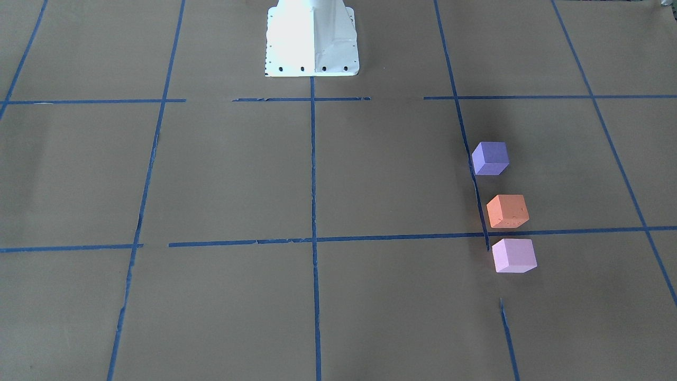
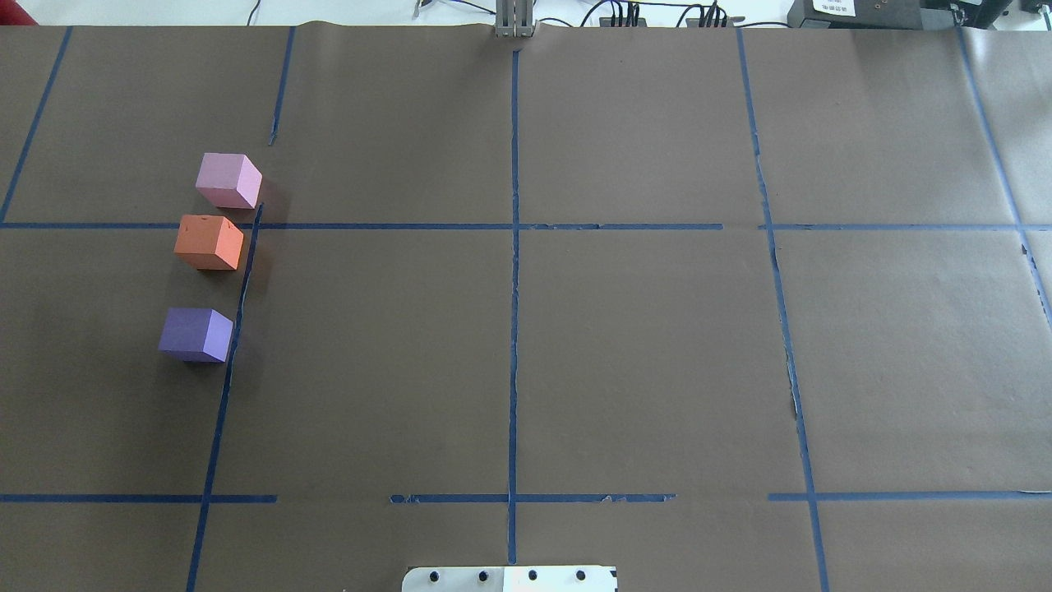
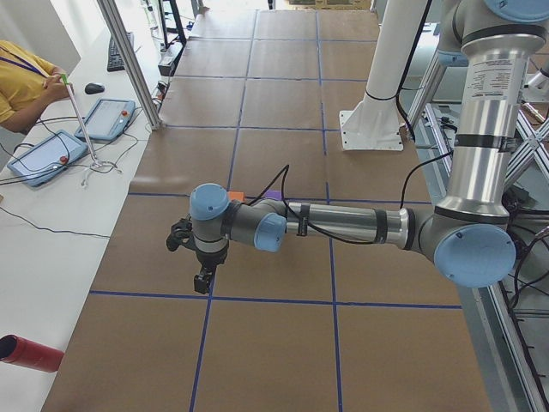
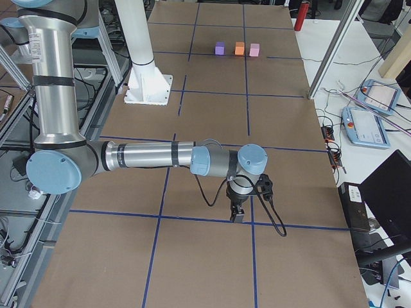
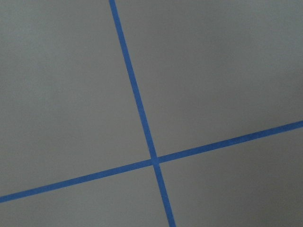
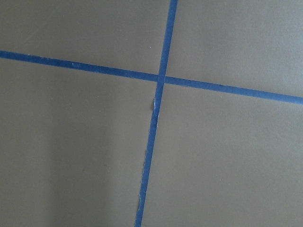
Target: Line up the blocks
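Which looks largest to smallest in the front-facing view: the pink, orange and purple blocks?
1. pink block
2. orange block
3. purple block
The differences are slight and follow nearness to the camera, so the true sizes may well be alike.

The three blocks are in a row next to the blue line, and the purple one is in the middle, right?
Not quite. The orange block is in the middle, as the overhead view shows. The purple block sits at one end and the pink block at the other. They are in a row next to the blue line.
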`<state>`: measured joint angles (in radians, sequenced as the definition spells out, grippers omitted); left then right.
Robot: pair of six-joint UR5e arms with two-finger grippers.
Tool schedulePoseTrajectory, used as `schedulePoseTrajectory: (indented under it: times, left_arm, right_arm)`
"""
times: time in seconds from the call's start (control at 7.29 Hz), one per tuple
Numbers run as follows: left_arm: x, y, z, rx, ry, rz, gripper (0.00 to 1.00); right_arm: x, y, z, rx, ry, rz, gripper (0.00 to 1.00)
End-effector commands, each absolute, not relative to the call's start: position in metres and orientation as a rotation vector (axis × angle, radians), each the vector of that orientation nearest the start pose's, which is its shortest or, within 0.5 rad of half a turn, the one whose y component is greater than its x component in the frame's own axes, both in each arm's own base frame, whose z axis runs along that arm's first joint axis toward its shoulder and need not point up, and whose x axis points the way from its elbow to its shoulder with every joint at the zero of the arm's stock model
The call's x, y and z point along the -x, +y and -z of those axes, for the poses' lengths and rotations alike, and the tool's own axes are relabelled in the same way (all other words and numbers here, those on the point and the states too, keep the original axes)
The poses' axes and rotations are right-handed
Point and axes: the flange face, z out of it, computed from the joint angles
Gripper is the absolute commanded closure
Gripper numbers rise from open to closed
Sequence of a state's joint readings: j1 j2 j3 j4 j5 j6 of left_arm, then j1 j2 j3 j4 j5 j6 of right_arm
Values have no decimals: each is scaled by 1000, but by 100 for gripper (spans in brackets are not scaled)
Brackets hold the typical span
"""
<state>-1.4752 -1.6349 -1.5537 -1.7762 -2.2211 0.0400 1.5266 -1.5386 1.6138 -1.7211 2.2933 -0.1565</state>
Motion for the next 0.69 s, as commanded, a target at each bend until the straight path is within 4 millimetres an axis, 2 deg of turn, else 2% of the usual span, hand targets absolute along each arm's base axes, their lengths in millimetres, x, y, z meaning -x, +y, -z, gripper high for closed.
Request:
schedulePoseTrajectory:
  times: [0.0,0.55]
  left_arm:
    - [22,-541,-618,-230,653,-214,1]
    - [22,-538,-621,-227,656,-215,0]
  right_arm:
    - [-45,-501,-640,31,-726,165,0]
    - [-45,-501,-640,31,-726,165,0]
